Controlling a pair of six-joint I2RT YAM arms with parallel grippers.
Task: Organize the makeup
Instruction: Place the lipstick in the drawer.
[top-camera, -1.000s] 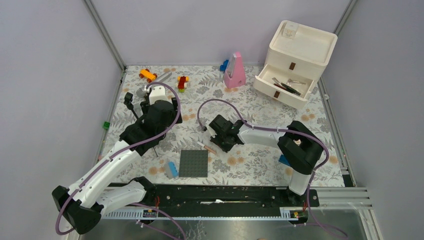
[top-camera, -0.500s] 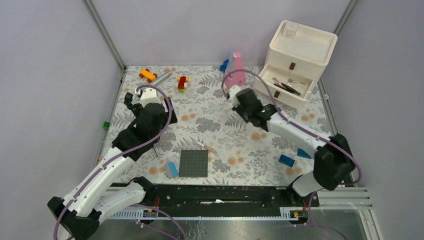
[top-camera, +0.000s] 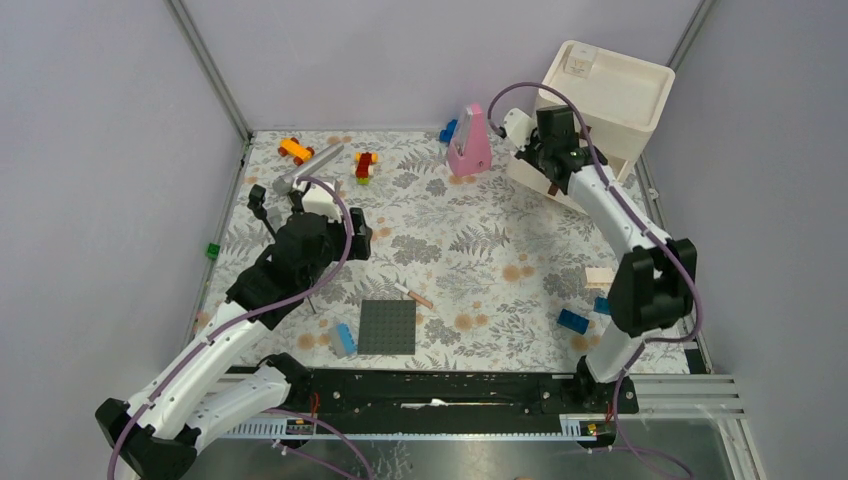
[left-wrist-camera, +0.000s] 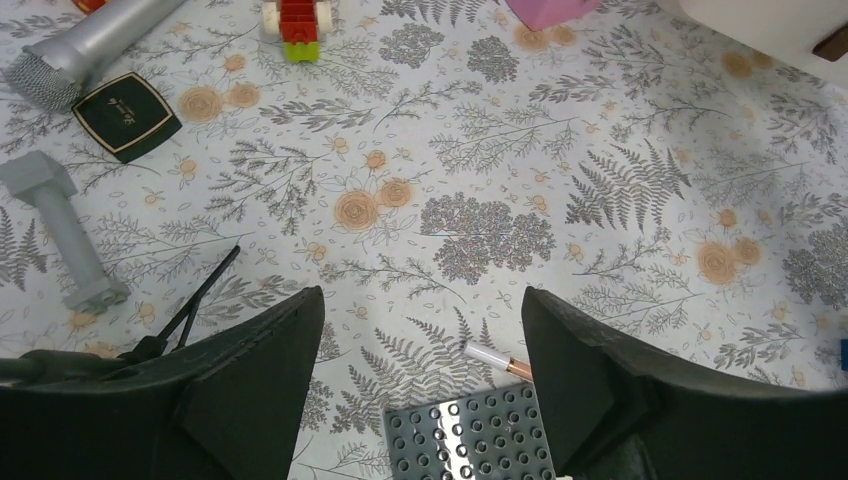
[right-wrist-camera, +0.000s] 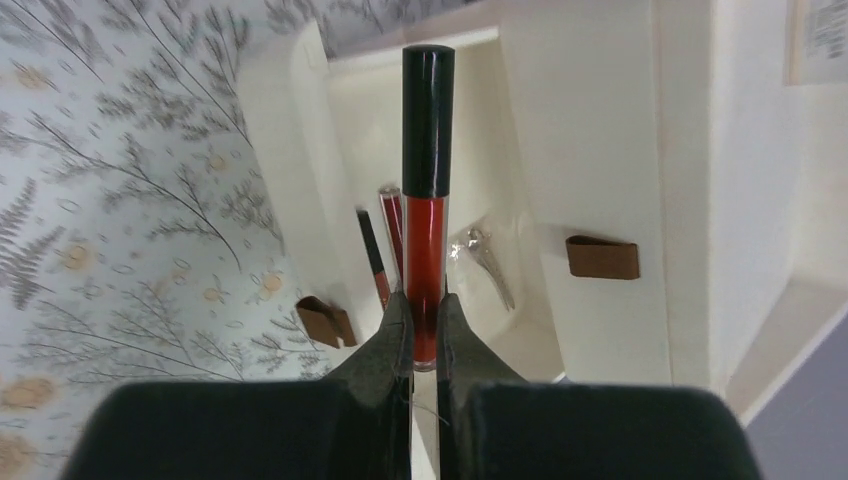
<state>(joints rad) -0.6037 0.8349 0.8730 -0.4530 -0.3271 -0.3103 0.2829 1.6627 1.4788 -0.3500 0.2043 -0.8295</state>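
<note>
Red gloss tube (right-wrist-camera: 426, 200) pinched in right fingers (right-wrist-camera: 395, 335) above a cream drawer (right-wrist-camera: 500, 120) holding red-black sticks (right-wrist-camera: 392, 225); left fingers (left-wrist-camera: 265, 350) spread; compact (left-wrist-camera: 126, 116) gold lettering unreadable.

The lower end of the red gloss tube (right-wrist-camera: 425, 200) is visible between the right fingers (right-wrist-camera: 423, 308).

We note two arms, same build: left arm (top-camera: 215, 345), right arm (top-camera: 612, 215). White shells on long links; black housings at joints, bases. Biggest black housing boxy, rounded corners, mid-arm. Purple-grey cable (top-camera: 346, 210) looping along each arm, base to wrist. White block at each wrist. Left gripper (left-wrist-camera: 420, 310): fingers (left-wrist-camera: 250, 380) broad, matte black, wedge-shaped. Right gripper (right-wrist-camera: 425, 315): fingers (right-wrist-camera: 385, 350) slim, black, tapering.
</note>
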